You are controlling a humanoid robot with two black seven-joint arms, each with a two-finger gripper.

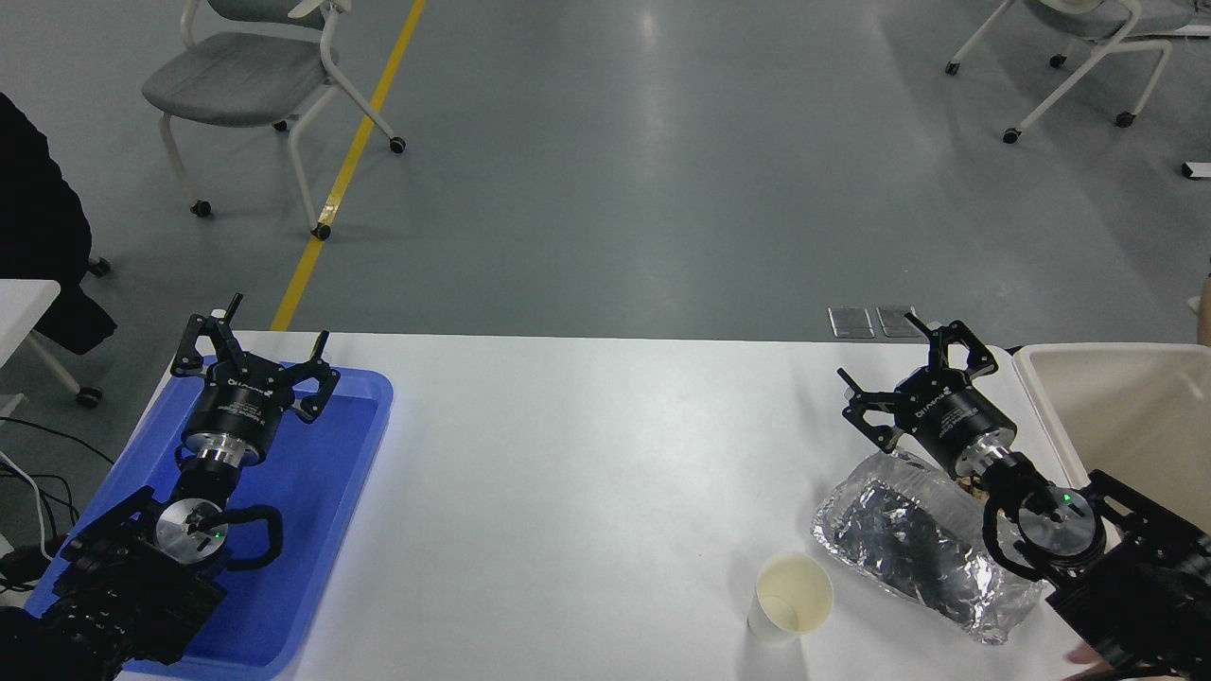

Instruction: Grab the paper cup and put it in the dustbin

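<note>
The paper cup (793, 598) stands upright on the white table near the front edge, white outside and cream inside. The dustbin (1041, 402), cream-beige with a thick rim, sits at the table's right end. My right gripper (880, 355) is open and empty, held above the table behind the foil package and left of the bin, well behind the cup. My left gripper (274, 322) is open and empty, parked over the blue tray at the left.
A crinkled silver foil package (908, 539) lies just right of the cup, under my right wrist. A flat blue tray (322, 492) lies at the table's left end. Chairs stand on the floor beyond the table.
</note>
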